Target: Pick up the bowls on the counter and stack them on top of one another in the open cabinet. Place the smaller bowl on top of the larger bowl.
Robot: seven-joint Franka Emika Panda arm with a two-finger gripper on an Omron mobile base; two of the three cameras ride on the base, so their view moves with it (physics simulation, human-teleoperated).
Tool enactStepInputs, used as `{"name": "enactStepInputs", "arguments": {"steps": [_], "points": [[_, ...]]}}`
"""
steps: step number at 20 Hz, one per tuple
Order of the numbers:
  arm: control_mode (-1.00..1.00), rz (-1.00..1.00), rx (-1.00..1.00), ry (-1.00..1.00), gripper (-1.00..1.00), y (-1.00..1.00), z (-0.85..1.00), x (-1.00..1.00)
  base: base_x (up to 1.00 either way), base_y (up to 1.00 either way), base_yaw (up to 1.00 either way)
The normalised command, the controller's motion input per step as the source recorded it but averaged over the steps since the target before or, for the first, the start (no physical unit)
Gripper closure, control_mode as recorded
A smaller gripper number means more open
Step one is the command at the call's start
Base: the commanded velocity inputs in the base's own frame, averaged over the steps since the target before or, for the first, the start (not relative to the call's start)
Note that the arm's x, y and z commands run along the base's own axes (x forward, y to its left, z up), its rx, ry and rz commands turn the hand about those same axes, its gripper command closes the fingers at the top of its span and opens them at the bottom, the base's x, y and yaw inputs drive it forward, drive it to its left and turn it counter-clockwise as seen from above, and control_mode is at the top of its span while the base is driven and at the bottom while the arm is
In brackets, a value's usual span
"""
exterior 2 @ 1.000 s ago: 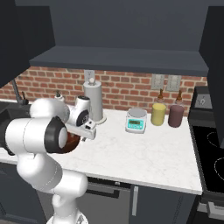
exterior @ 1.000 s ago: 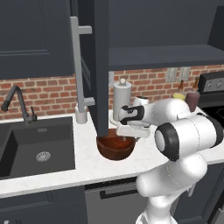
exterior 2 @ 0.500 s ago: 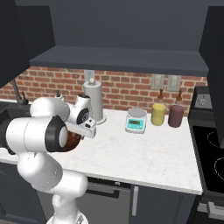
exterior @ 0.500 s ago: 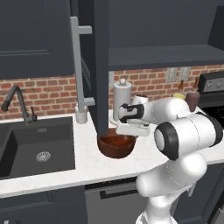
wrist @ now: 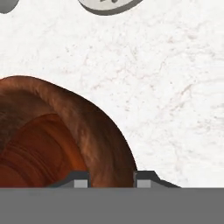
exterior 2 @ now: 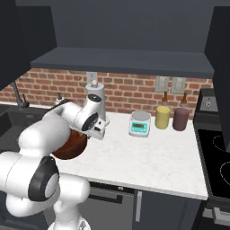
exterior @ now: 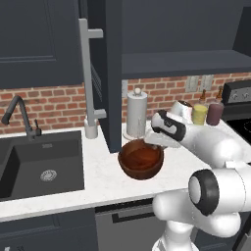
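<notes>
Lifted slightly higher, the larger bowl has its rim clamped in the pincer, fingertips mostly cut off.

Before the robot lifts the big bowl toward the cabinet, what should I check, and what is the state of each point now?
1. The tool straddles the rim of the larger bowl: ok, one tip inside, one outside the wall.
2. Tips are pressed firmly on the rim: cannot tell, the contact is cut off at the picture's edge.
3. The open cabinet shelf has free room: ok, its visible part is bare.
4. The cabinet door hangs close above the bowl: not ok, it is a collision risk when lifting.
5. The paper towel holder stands apart from the bowl: ok.
6. Where the smaller bowl is: cannot tell.
</notes>
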Motion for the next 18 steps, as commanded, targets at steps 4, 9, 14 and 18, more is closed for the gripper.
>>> {"name": "enactStepInputs", "arguments": {"steps": [4,9,14,18], "points": [[-1.0,-0.02,0.2,-0.37,1.0,-0.7,0.89,-0.71,0.0,0.0,0.0],[-1.0,-0.1,0.22,-0.31,1.0,-0.6,1.0,-0.6,0.0,0.0,0.0],[-1.0,-0.09,0.17,-0.11,1.0,-0.26,1.0,-0.37,0.0,0.0,0.0],[-1.0,-0.08,0.13,0.0,1.0,-0.34,1.0,-0.31,0.0,0.0,0.0]]}}
